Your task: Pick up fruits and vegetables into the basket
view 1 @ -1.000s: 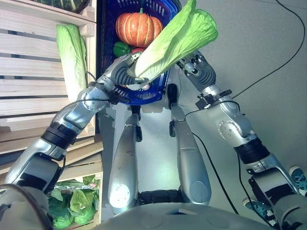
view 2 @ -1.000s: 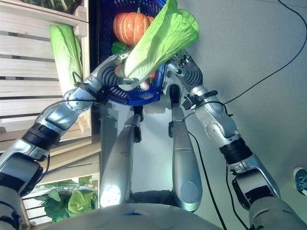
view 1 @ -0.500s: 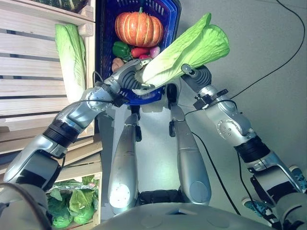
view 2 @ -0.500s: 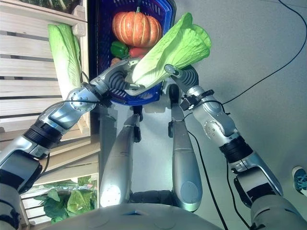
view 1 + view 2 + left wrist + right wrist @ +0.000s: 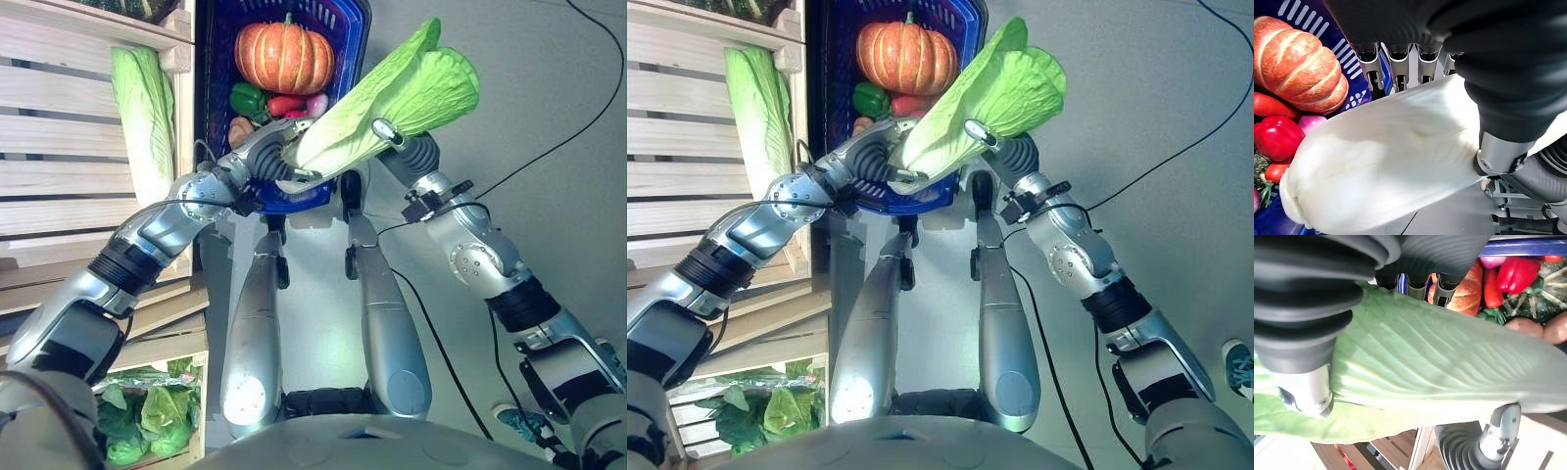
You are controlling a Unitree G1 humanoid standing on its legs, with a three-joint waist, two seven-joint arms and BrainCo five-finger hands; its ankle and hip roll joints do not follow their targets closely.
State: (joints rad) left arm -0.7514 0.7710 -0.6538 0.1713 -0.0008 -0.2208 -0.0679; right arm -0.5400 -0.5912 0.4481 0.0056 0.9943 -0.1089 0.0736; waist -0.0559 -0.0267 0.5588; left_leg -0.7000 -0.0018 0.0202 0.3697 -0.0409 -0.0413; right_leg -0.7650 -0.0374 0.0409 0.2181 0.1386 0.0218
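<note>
Cabbage clasped between both hands over basket: left hand curls round white stem, right hand round leafy end.

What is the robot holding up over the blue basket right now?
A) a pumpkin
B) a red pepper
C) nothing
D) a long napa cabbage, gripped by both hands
D: the left hand grips the white stem end and the right hand the leafy part of the napa cabbage; the pumpkin already sits in the basket.
</note>
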